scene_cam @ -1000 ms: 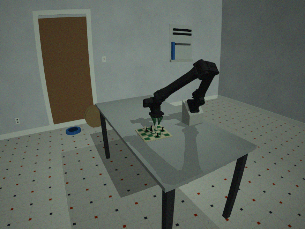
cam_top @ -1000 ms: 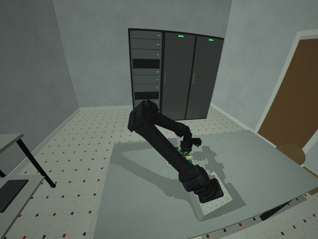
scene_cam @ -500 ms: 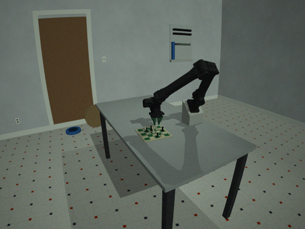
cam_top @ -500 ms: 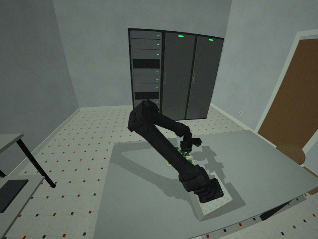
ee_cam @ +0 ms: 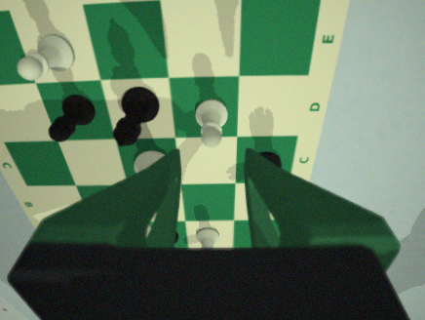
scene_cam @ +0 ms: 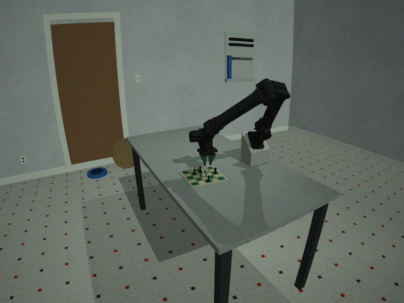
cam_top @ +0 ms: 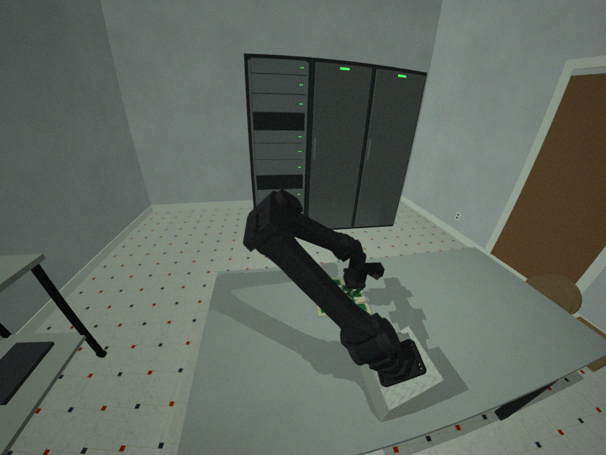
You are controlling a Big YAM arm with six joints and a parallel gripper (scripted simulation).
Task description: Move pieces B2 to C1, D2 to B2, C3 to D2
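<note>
A small green-and-cream chessboard (ee_cam: 278, 104) (scene_cam: 190, 179) (cam_top: 322, 312) lies on the grey table. In the wrist view a white pawn (ee_cam: 211, 119) stands on D2. A black piece (ee_cam: 270, 158) on C1 shows partly behind the right finger. A white piece (ee_cam: 147, 160) on C3 is partly hidden by the left finger. Two black pieces (ee_cam: 138, 104) (ee_cam: 78, 111) stand on D3 and D4. Another white pawn (ee_cam: 207, 236) stands on A2, and B2 is bare. My gripper (ee_cam: 212, 160) (scene_cam: 207, 160) is open and empty. It hangs a little above the board, its fingertips just short of the D2 pawn.
The arm's grey base block (scene_cam: 246, 153) (cam_top: 416, 389) stands on the table (scene_cam: 260, 195) beside the board. A further white piece (ee_cam: 49, 56) stands at the far left of the board. The table's edge runs close to the board's left side.
</note>
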